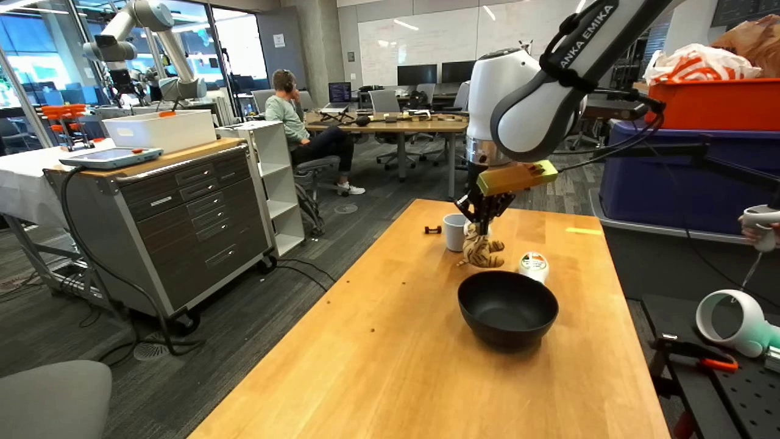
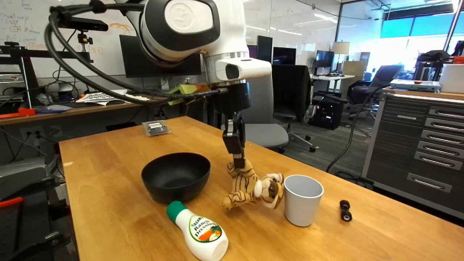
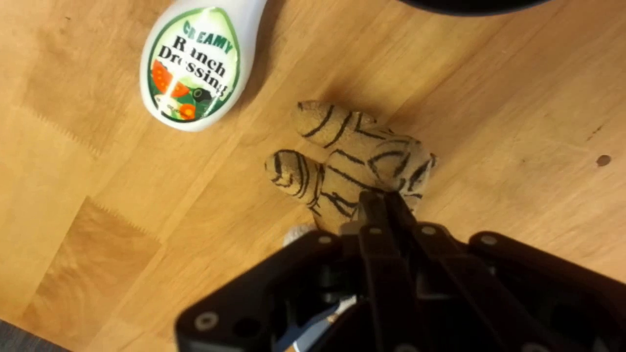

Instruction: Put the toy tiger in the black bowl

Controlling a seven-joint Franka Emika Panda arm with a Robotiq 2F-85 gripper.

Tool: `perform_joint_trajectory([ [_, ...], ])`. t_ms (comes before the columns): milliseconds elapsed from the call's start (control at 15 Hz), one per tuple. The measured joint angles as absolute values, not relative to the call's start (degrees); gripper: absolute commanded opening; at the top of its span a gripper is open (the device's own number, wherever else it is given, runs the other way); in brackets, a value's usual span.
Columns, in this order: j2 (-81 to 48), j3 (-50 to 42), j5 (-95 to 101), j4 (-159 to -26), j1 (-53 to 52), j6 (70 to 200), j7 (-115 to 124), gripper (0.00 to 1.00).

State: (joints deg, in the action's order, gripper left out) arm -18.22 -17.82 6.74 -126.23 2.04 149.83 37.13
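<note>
The toy tiger, tan with dark stripes and a pale muzzle, shows in both exterior views and the wrist view. It lies tilted sideways, its head towards the mug. My gripper is shut on a part of its lower body, seen also in an exterior view and the wrist view. The tiger is low over the table; I cannot tell if it touches it. The black bowl stands upright and looks empty, shown also in an exterior view. Only its rim shows in the wrist view.
A grey-white mug stands close beside the tiger's head. A ranch dressing bottle lies near the bowl. A small black wheeled piece is beyond the mug. A clear plastic box sits near a table corner.
</note>
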Motion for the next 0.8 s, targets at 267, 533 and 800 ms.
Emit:
perform_joint_trajectory([
  [267, -10.63, -17.13, 7.79, -130.37, -0.41, 148.44, 37.49, 0.03],
  [533, -0.51, -13.09, 8.14, -135.79, -0.54, 145.47, 36.72, 0.03],
  [800, 9.22, -7.43, 5.67, -141.61, -0.49, 139.74, 33.09, 0.03],
])
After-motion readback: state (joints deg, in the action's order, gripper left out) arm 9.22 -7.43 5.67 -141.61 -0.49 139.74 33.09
